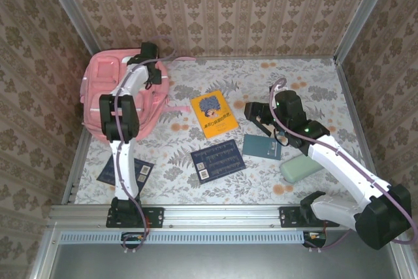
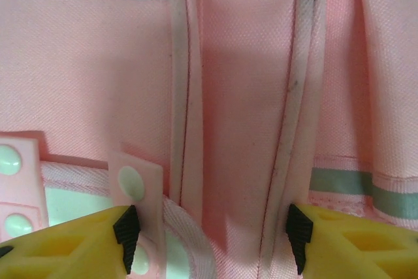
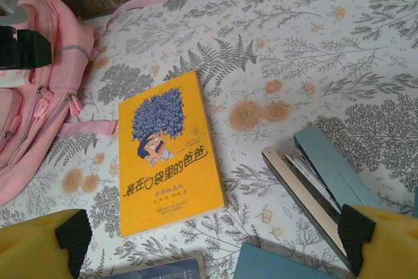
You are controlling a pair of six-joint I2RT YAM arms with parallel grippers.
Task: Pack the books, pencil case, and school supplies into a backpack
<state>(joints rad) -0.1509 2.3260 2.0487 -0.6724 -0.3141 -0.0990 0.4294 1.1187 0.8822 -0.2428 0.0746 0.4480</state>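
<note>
Where the top external view looks down on the floral-printed tabletop [image 1: 313, 76], the large pink fabric backpack [image 1: 108, 86] lies in the upper left of the frame. The left gripper [image 1: 149, 51] sits over its upper right edge; how its jaws stand cannot be told from here. The yellow-orange paperback [image 1: 213, 114] with a blue-haired figure lies flat at centre, with a thin dark navy book [image 1: 218, 160] just below it. A second thin dark navy book [image 1: 106, 169] lies at lower left, partly under the left arm. Right of centre the right gripper [image 1: 257, 117] hangs just above a squarish dark teal notebook [image 1: 262, 147], and the pale mint-green soft pencil case [image 1: 300, 168] lies to the lower right of that. In the left wrist view the left gripper [image 2: 212, 233] is partly open, its black pads [image 2: 127, 230] at the bottom corners, with a fold of the backpack [image 2: 248, 96] between them. In the right wrist view the right gripper [image 3: 214, 243] is released and holds nothing, its pads [image 3: 72, 234] at the bottom corners. The paperback [image 3: 166, 155] lies left of centre, and the backpack [image 3: 32, 115] is at the left edge. A slim teal-and-cream block [image 3: 313, 174] stands tilted at lower right, its near end reaching the right pad; contact cannot be told. The notebook [image 3: 281, 262] shows at the bottom edge.
</note>
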